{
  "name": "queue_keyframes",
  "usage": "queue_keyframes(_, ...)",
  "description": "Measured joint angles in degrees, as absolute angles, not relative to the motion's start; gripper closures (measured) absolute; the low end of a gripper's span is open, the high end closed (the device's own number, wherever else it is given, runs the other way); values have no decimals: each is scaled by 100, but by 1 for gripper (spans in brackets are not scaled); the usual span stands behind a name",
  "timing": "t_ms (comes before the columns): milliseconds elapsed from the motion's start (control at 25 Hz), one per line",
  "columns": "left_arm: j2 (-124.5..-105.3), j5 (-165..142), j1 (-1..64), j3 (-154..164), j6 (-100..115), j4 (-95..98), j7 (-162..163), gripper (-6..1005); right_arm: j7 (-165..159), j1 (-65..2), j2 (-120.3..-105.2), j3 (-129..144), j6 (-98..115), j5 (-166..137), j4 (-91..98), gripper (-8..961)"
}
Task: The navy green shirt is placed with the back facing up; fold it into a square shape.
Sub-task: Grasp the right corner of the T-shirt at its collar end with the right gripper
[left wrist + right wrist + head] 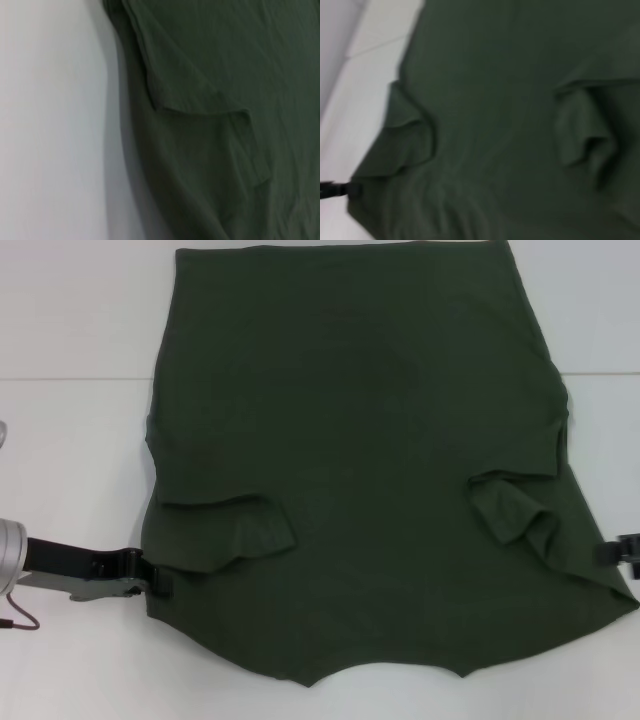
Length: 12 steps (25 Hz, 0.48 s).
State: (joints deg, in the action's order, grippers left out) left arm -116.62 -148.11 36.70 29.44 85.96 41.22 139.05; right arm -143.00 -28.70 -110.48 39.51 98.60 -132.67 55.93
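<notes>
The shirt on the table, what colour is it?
The navy green shirt is plain dark olive green, no pattern showing. The head view shows it best.

Soft matt cloth, dark olive-green, creased around both folded-in sleeves: the navy green shirt (pixel 370 470). Smooth white matt surface below: the table (pixel 70 470). At 8 o'clock, black matt plastic on the left gripper (pixel 150 578) against the shirt's edge, with brushed silvery metal farther back on the arm. At 4 o'clock, black matt plastic on the right gripper (pixel 625 548).
</notes>
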Motion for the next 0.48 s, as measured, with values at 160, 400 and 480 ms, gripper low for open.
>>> queue_keyframes(160,-11662,-14809,3681,2978,8617,4120,13872,971,-14569,-3040,-10939,3692,9872,-14152,5653,42)
queue_keyframes(400,-11663,-14809,3675,2949,8631,4122,13820,971,-14590,-3237,-10960,3481,9817,-15158,5587,43)
queue_keyframes(480,-11663,-14809,3666,2948,8631,4122,13803,971,-14590,-3257,-10974,3481,9783,-15173,5561,43)
